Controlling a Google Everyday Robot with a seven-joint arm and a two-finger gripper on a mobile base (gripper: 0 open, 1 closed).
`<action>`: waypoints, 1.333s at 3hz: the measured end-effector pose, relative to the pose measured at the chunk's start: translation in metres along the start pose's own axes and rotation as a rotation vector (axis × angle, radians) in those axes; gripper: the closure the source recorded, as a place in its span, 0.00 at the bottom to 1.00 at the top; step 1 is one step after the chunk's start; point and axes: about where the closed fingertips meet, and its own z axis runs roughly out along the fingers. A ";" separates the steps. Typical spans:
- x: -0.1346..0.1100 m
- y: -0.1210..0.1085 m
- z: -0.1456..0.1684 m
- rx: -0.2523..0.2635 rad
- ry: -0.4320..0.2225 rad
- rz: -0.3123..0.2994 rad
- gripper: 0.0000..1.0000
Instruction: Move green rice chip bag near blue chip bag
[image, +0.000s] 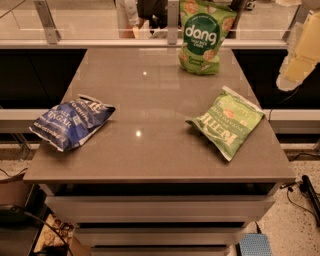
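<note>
The green rice chip bag (202, 37) stands upright at the far edge of the grey table (150, 90), right of centre, its white "dang" lettering facing me. The blue chip bag (72, 121) lies flat near the table's left edge. The two bags are far apart. My pale cream gripper shows at the upper right edge, beyond the table's right side and to the right of the green rice chip bag.
A flatter light green Kettle bag (229, 121) lies on the right side of the table. A glass railing with metal posts (45, 22) runs behind the far edge. Cables (305, 187) lie on the floor at the lower right.
</note>
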 end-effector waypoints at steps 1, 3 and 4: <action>-0.006 -0.018 -0.004 0.003 -0.013 0.015 0.00; -0.028 -0.052 0.007 0.009 -0.037 0.031 0.00; -0.040 -0.071 0.022 0.002 -0.054 0.060 0.00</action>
